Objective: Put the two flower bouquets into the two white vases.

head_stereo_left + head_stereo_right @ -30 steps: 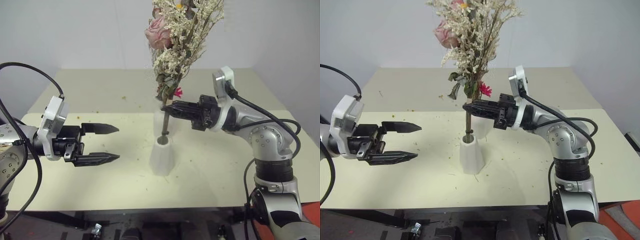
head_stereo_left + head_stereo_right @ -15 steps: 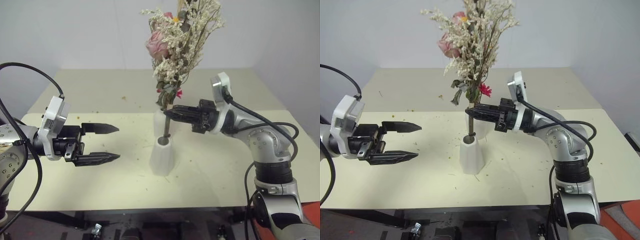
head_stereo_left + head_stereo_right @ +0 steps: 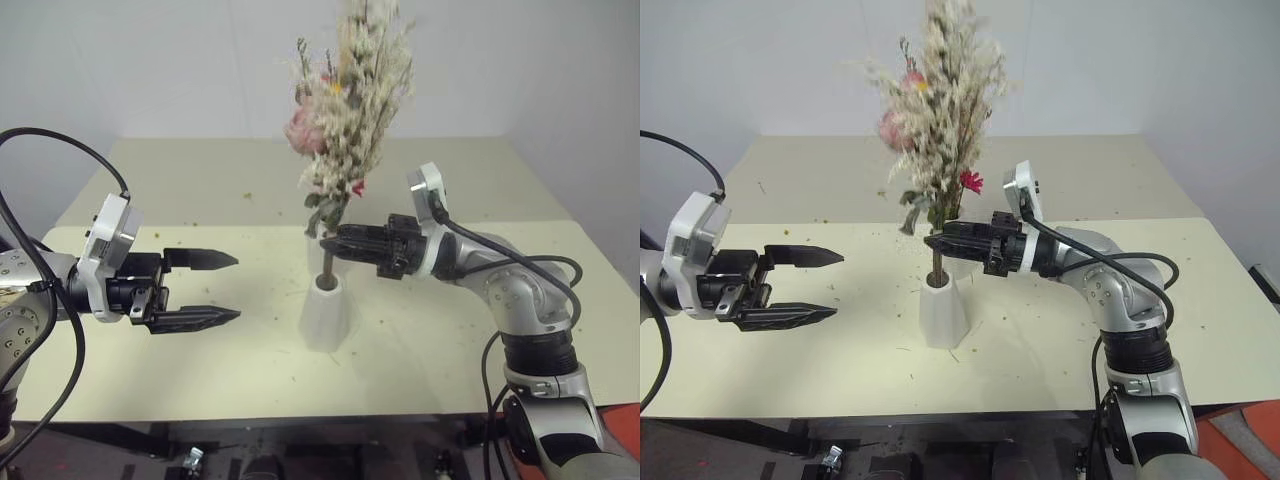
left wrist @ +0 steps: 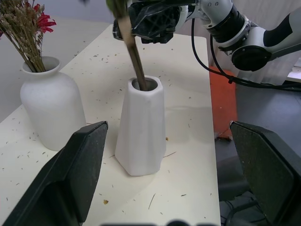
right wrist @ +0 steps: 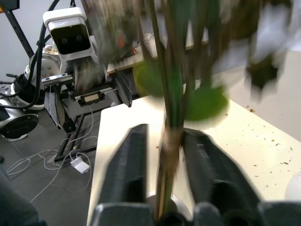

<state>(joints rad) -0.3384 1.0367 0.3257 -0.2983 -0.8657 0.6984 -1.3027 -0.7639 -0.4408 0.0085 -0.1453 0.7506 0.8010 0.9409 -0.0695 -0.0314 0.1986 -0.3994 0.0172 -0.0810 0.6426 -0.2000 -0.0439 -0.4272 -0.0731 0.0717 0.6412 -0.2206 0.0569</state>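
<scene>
2 matte white ceramic vases stand on the cream table [image 3: 200, 380]: a faceted cone vase [image 4: 140, 127] in front and a rounded bottle vase [image 4: 48, 109] behind it holding wispy brown grass [image 4: 21, 29]. The cream-blossom bouquet [image 3: 350, 110] stands with its stems in the cone vase's mouth. The right gripper [image 5: 163, 155] has its 2 fingers parted around the stems, no longer clamping them. The left gripper [image 3: 205, 288] gapes empty, well apart.

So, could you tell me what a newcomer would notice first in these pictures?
The cream-white bouquet towers mid-table, its stems set in the cone vase, with the right gripper at the stems. Behind stands the round vase with brown grass, and the left gripper waits open beside.
</scene>
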